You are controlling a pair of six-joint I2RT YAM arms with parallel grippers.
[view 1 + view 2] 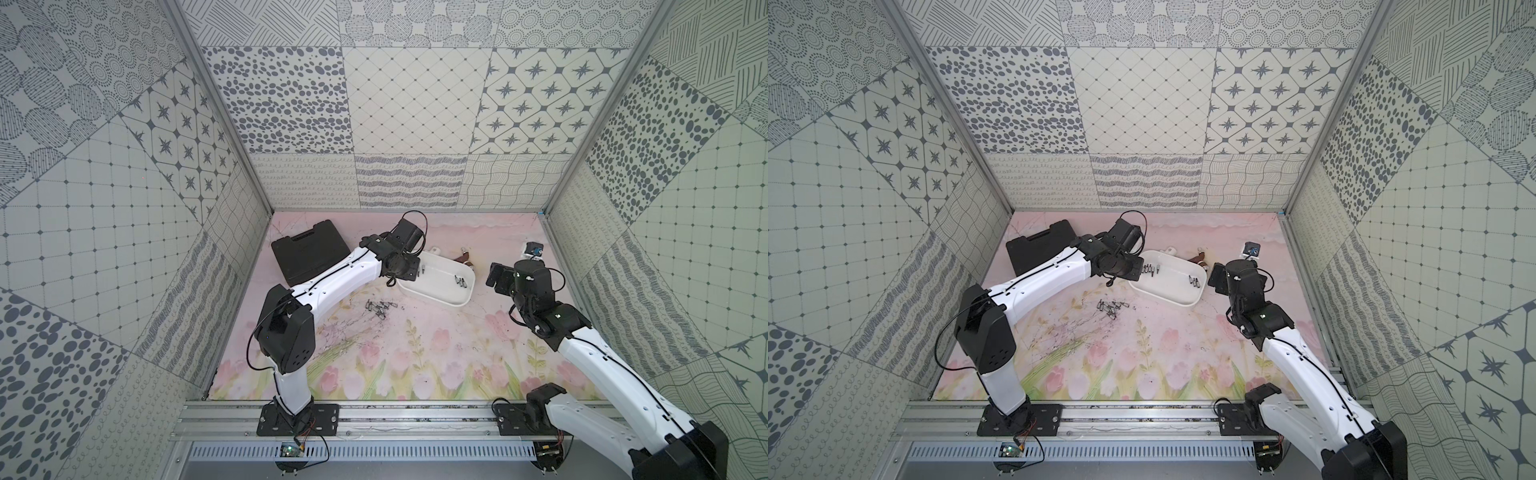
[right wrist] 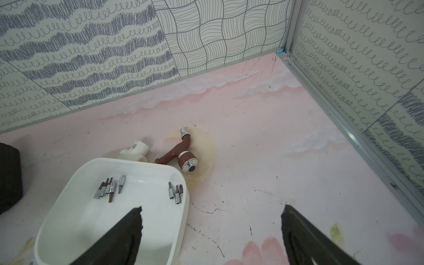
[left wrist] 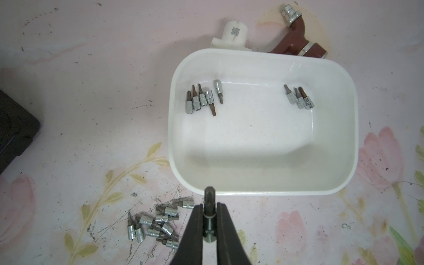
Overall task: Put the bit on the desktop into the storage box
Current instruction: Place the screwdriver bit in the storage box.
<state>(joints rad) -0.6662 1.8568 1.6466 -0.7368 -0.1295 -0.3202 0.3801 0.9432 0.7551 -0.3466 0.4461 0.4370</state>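
Bit (image 3: 208,195), dark and slim, is sitting clamped between the closed fingers of the left gripper (image 3: 209,207), its tip showing against the rim of the storage box (image 3: 252,160) in the left wrist view. Going from the left in both top views, a black tool case (image 1: 309,253) is lying on the desktop (image 1: 415,357). A loose pile of bits (image 1: 380,309) is lying on the scratched patch nearer the front. The white box is holding a cluster of five bits (image 3: 202,98) and a trio of bits (image 3: 299,97). Behind the box a white pipe fitting (image 3: 234,34) is carrying a small grey printed label, too blurred to read, beside a brown tap (image 3: 296,43). The right gripper (image 2: 213,220) is hovering with its fingers spread wide apart, holding nothing.
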